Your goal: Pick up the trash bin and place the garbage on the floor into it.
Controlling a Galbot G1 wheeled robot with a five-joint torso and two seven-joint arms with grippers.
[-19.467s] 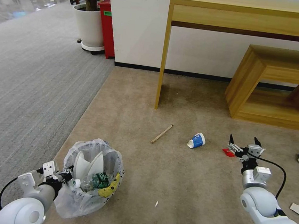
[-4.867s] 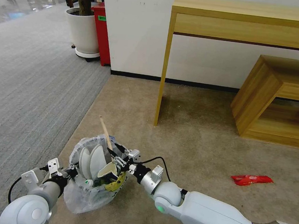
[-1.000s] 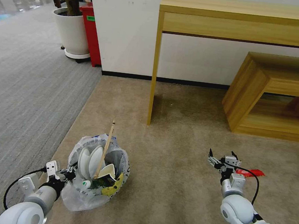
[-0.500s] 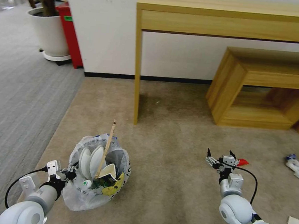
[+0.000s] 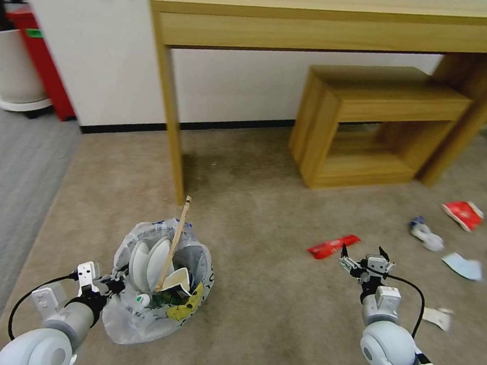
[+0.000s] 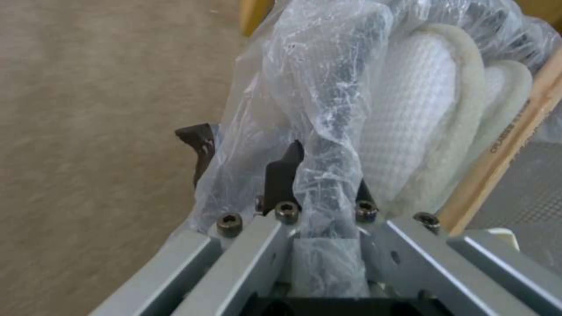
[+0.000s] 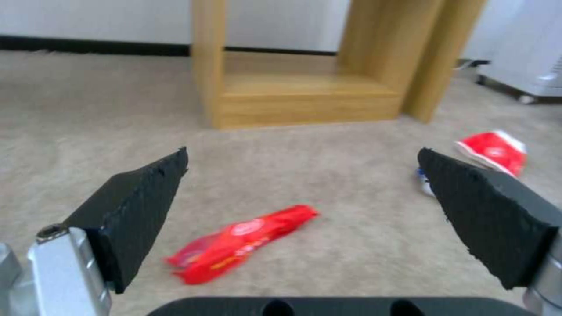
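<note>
The trash bin, lined with a crinkly clear bag, is held by my left gripper at lower left. It holds two white slippers, a wooden stick and a cup. My left gripper is shut on the bin's bag-covered rim, next to the slippers. My right gripper is open and empty, low over the carpet. A long red wrapper lies just ahead and left of it, seen between the open fingers as the red wrapper.
More garbage lies to the right: a red packet, crumpled tissue, a pale blue mask and a white scrap. A wooden console table and a low wooden shelf stand against the wall.
The camera has swung right, so the whole scene has shifted left and more litter shows on the right. Both grippers have moved a little; the wooden stick and the cup, earlier on the floor, are now in the bin.
</note>
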